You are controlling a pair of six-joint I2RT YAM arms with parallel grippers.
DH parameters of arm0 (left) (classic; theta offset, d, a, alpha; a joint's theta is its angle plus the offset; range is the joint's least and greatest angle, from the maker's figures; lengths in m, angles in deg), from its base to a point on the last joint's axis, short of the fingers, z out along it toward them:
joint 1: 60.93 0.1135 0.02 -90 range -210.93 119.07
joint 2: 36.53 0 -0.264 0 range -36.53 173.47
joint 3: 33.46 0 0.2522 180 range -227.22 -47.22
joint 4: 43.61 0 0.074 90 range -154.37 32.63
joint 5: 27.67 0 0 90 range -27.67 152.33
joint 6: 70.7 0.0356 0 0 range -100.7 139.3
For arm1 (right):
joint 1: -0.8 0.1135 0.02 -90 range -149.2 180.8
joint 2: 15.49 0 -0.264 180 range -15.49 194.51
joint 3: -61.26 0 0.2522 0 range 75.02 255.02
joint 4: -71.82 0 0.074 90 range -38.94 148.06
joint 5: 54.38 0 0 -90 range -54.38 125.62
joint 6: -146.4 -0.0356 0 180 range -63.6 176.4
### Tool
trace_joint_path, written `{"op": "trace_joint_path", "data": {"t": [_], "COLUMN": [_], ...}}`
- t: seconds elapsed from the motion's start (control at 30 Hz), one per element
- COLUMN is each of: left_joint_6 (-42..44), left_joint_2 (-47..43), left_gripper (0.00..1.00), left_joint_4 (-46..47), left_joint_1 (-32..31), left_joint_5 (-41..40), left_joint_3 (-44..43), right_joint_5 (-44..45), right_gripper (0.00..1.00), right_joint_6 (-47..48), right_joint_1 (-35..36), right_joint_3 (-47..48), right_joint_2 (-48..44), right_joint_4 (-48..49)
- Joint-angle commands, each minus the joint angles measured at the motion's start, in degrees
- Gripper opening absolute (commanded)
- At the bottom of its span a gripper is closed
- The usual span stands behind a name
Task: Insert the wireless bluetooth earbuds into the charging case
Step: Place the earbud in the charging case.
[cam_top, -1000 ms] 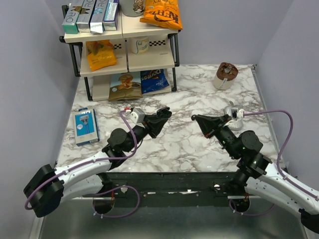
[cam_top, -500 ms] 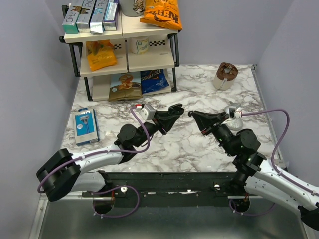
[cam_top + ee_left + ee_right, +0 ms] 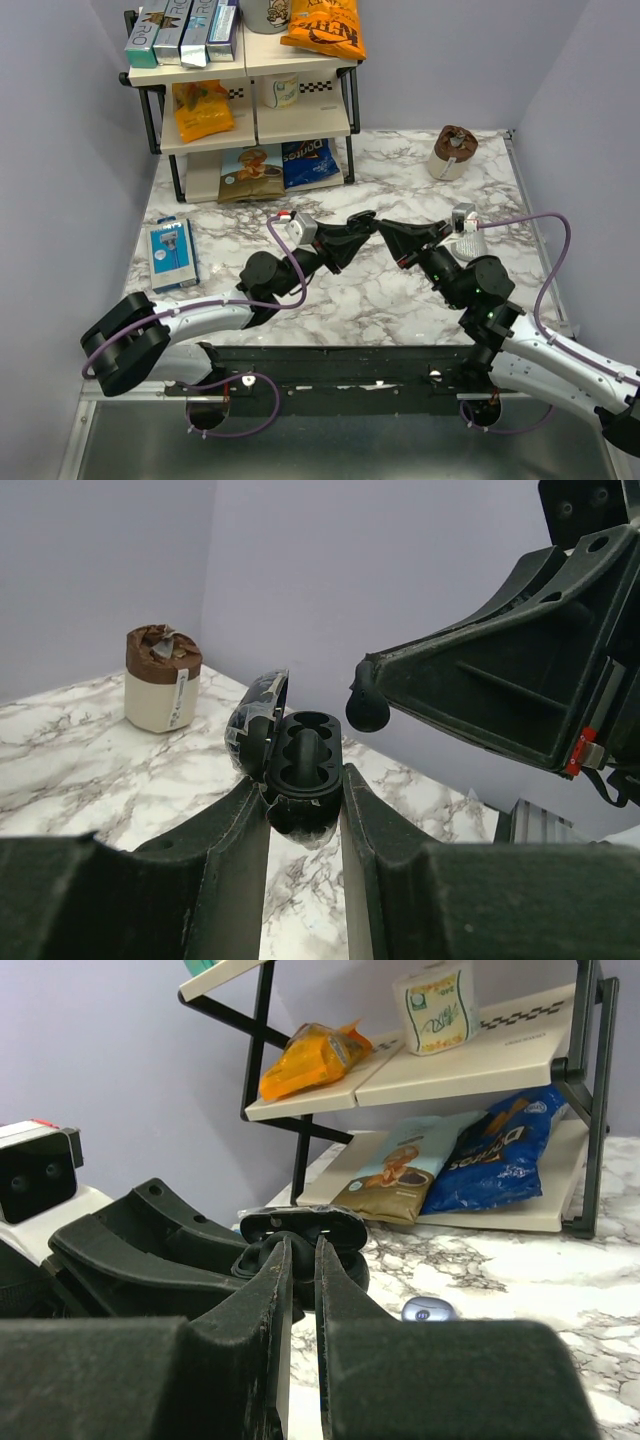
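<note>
My left gripper (image 3: 303, 786) is shut on the black charging case (image 3: 300, 765), which it holds above the table with the lid (image 3: 258, 712) swung open and the sockets showing. A glossy black earbud (image 3: 368, 702) is pinched in the tip of my right gripper (image 3: 384, 676), just right of the case's open mouth and very close to it. From above, the left gripper (image 3: 365, 222) and right gripper (image 3: 389, 232) meet tip to tip over the middle of the table. In the right wrist view, the right gripper (image 3: 302, 1248) points straight at the case (image 3: 345, 1228). A second earbud is not visible.
A shelf rack (image 3: 250, 110) with snack bags and boxes stands at the back left. A brown-topped cup (image 3: 452, 152) sits at the back right. A blue box (image 3: 172, 253) lies at the left. A small lilac piece (image 3: 425, 1309) rests on the marble table (image 3: 380, 290).
The left arm has carried the case right and slightly up. The right gripper has shifted a little left, and the two tips that were apart now meet.
</note>
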Motion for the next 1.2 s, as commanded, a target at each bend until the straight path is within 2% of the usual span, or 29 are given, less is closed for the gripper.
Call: {"op": "trace_joint_path", "data": {"t": [0.0,0.57,0.83,1.17], "left_joint_6": [0.13,-2.77,-3.03,-2.25], "left_joint_2": [0.55,1.08,0.72,1.08], "left_gripper": [0.0,0.0,0.0,0.0], "left_joint_4": [5.01,9.92,10.99,11.52], "left_joint_1": [-0.6,-1.3,-1.31,-1.31], "left_joint_5": [1.79,3.02,1.61,1.35], "left_joint_3": [-1.2,-1.64,-1.73,-2.34], "right_joint_5": [0.36,1.41,1.24,-4.2], "right_gripper": [0.01,0.01,0.01,0.01], "right_joint_6": [0.35,2.19,2.81,6.23], "right_joint_1": [0.34,0.43,0.43,0.43], "right_joint_3": [0.34,-1.51,-2.65,-2.74], "right_joint_2": [0.75,2.51,0.4,-2.06], "right_joint_4": [3.72,4.34,1.97,-2.6]}}
